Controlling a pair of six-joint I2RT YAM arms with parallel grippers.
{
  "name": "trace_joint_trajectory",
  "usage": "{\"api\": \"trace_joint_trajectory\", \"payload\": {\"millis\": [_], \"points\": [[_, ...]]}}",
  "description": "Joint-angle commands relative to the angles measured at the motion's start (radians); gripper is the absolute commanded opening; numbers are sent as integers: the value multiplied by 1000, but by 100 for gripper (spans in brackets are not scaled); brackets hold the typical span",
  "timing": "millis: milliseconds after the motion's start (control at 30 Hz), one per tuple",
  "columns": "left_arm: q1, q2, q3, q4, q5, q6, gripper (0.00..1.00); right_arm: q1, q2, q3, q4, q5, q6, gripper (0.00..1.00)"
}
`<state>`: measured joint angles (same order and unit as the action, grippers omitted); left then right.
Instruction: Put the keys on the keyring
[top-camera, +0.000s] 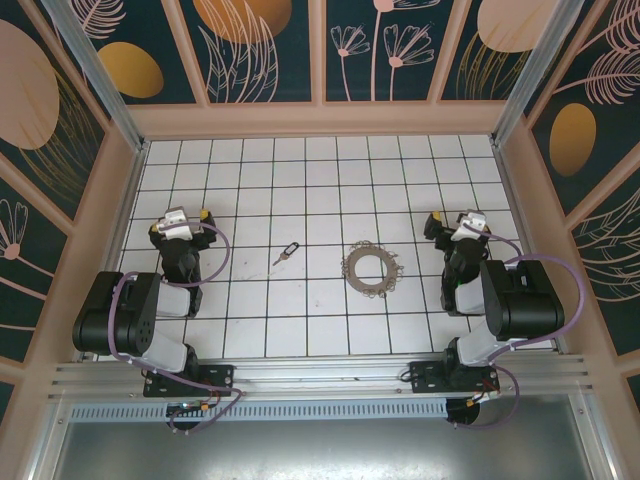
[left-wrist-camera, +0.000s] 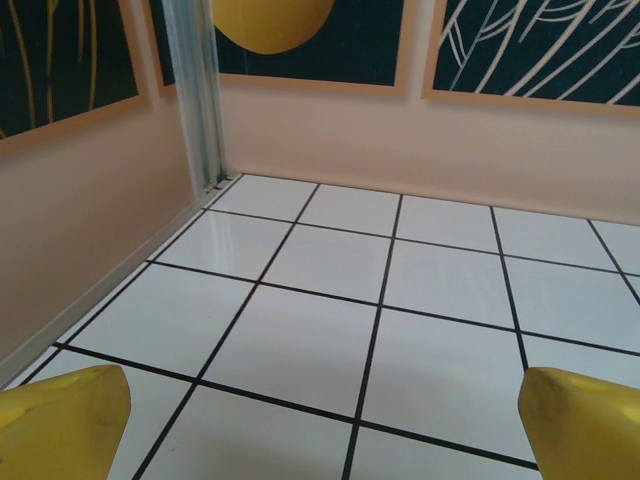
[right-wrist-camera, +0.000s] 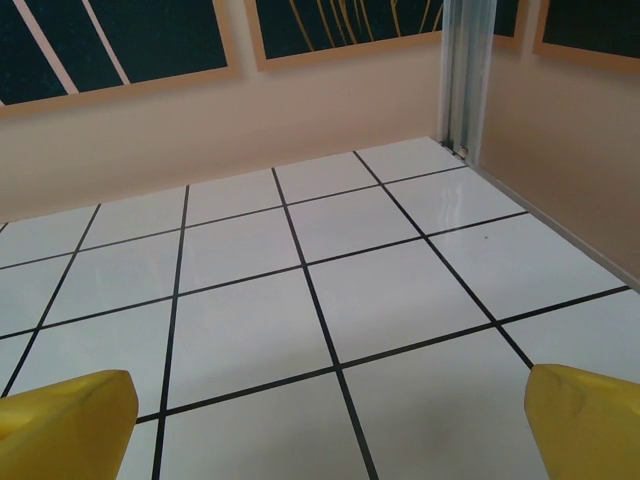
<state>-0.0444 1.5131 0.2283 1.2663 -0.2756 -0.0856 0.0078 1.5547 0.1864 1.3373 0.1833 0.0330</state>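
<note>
A tiny key (top-camera: 286, 253) with a black head and thin blade lies flat on the white tiles, left of centre. To its right rests the keyring (top-camera: 370, 269), a broad, flat grey-brown ring fringed with small curly loops. The two are about two tiles apart. My left gripper (top-camera: 181, 217) sits at the left side of the floor, well left of the key. Its yellow fingertips (left-wrist-camera: 60, 420) are spread wide with bare tile between them. My right gripper (top-camera: 452, 221) sits at the right side, beyond the ring, its yellow fingertips (right-wrist-camera: 585, 420) likewise wide apart over bare tile.
Peach walls (top-camera: 320, 120) enclose the tiled floor (top-camera: 300, 180) on three sides, with metal corner posts (left-wrist-camera: 195, 90) at the back. The arm bases are bolted to the rail (top-camera: 320, 375) along the near edge.
</note>
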Motion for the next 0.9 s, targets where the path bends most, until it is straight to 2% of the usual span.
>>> {"api": "trace_joint_trajectory", "payload": {"millis": [0, 100, 267, 333, 400, 467, 567, 633, 733, 800, 867], "points": [[6, -41, 31, -73, 58, 15, 99, 4, -15, -55, 132, 43, 9, 99], [6, -114, 92, -252, 32, -9, 99, 34, -15, -83, 193, 49, -26, 99], [5, -255, 159, -508, 93, -60, 99, 64, -50, -81, 172, 82, -56, 99], [5, -319, 178, -588, 125, -92, 99, 80, -137, -24, -5, 189, -42, 99], [3, -383, 195, -648, 185, -131, 99, 65, -216, 50, -198, 157, -28, 99], [2, -439, 222, -709, 293, -179, 99, 64, -266, 116, -334, 135, -36, 99], [2, -451, 330, -917, 368, -323, 99, 68, -332, 239, -624, 118, 47, 99], [0, -418, 412, -1057, 456, -377, 99, 71, -353, 365, -910, 60, 140, 99], [-16, -384, 426, -1056, 629, -437, 99, 88, -348, 487, -1211, -85, 227, 99], [-93, -396, 419, -1058, 609, -427, 98, 127, -388, 484, -1295, -137, 264, 99], [-208, -419, 419, -1080, 502, -388, 99, 182, -453, 449, -1342, -152, 294, 99]]}}
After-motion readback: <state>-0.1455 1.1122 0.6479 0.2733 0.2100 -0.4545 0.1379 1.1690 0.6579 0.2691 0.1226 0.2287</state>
